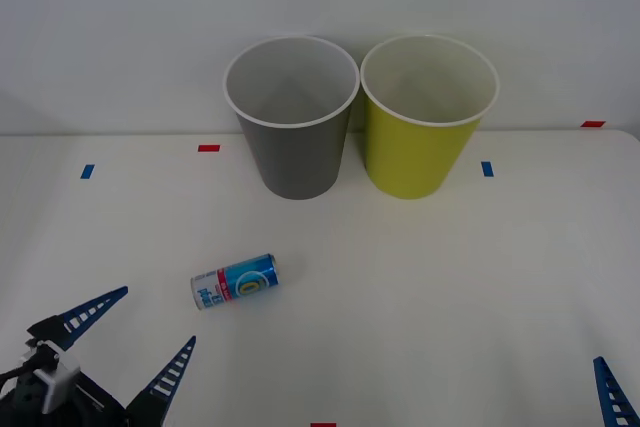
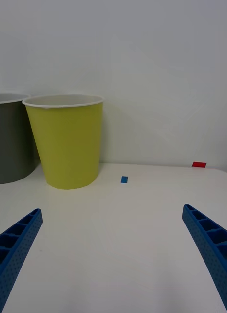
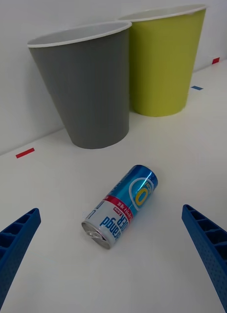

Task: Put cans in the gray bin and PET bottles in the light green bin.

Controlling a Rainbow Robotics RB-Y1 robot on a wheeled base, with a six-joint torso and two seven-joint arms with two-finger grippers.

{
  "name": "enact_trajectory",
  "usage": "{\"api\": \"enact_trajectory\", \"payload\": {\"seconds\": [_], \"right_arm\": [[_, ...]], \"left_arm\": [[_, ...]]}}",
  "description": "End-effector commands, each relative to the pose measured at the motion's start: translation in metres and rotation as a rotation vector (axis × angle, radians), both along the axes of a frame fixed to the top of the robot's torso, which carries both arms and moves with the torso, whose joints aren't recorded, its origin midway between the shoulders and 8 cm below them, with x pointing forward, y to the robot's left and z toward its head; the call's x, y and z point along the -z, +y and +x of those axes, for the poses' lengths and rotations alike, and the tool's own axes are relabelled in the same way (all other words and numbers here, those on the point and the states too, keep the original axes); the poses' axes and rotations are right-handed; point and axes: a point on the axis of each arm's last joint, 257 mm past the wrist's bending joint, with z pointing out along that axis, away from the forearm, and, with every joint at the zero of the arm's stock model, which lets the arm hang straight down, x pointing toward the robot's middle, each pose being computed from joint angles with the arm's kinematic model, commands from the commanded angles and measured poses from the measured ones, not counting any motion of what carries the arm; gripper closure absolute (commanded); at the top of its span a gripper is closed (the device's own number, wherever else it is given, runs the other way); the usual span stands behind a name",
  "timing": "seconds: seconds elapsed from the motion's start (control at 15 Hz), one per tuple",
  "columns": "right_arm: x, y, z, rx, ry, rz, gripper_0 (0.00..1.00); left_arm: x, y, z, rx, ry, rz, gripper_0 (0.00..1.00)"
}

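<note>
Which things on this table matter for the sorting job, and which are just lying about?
For the job: blue can lying on its side, gray bin, light green bin, open left gripper.
Just there: red and blue tape marks, idle right gripper.

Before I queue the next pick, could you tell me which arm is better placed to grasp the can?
The left. Its open gripper sits just near the can, which lies on its side between its fingers in the wrist view. The right gripper is at the near right corner.

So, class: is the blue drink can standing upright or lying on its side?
On its side. The blue drink can lies on the table, its silver end facing the open left gripper.
</note>
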Motion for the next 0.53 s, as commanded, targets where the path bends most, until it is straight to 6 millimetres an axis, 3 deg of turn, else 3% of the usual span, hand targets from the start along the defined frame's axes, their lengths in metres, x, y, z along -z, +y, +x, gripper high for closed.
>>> {"api": "enact_trajectory", "payload": {"seconds": [0.07,0.53], "right_arm": [[0.000,0.000,0.000,0.000,0.000,0.000,0.00],[0.000,0.000,0.000,0.000,0.000,0.000,0.00]], "left_arm": [[0.007,-0.014,0.018,0.050,0.026,0.068,0.00],[0.016,-0.041,0.035,0.156,0.112,0.327,0.00]]}}
